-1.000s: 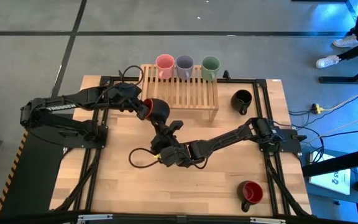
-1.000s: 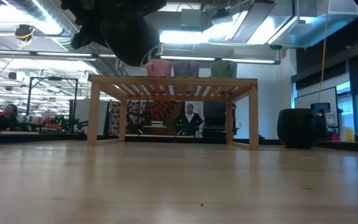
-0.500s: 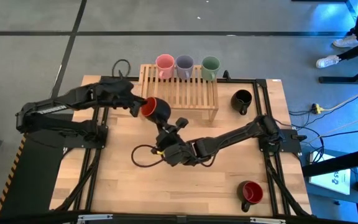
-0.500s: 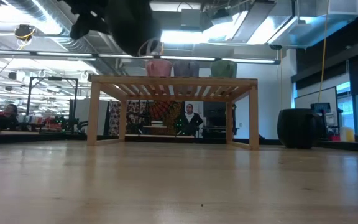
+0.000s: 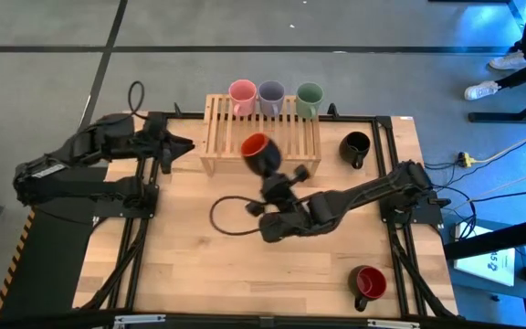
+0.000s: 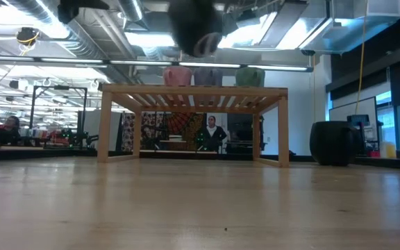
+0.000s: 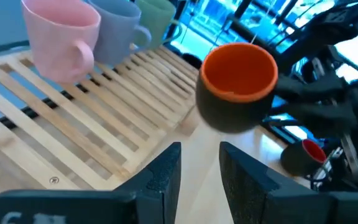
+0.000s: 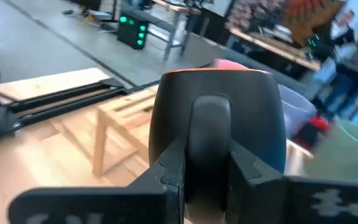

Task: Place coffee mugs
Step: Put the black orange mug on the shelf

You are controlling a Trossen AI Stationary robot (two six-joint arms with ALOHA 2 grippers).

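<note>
The dark mug with the orange-red inside (image 5: pixel 259 154) hangs in the air over the near part of the wooden slat rack (image 5: pixel 290 137). My right gripper (image 5: pixel 278 179) is shut on it from its near side. The low view shows that mug (image 6: pixel 195 26) well above the rack top. My left gripper (image 5: pixel 188 144) is open and holds nothing. It sits off the rack's left end, facing the mug (image 7: pixel 236 87). Pink (image 5: pixel 242 92), lavender-grey (image 5: pixel 270 93) and green (image 5: pixel 310 94) mugs stand in a row on the rack's far edge. My right gripper pinches the mug's handle (image 8: pixel 210 118) between its two fingers (image 8: pixel 169 168), one on each side of the loop. The fingers reach in from the table's near side, roughly level. The mug is upright, mouth up, lifted clear above the rack.
An all-black mug (image 5: pixel 355 148) stands on the table right of the rack. A dark mug with a red inside (image 5: pixel 368 283) stands near the table's near right corner. A black cable loop (image 5: pixel 231 215) hangs from my right arm's wrist above the bare wood (image 5: pixel 199 274) near of the rack.
The mug has passed from my left gripper to my right one. My left gripper has drawn back toward the table's left edge. My right gripper has carried the mug up, right and toward the far edge, over the rack, and the mug now stands mouth up.
</note>
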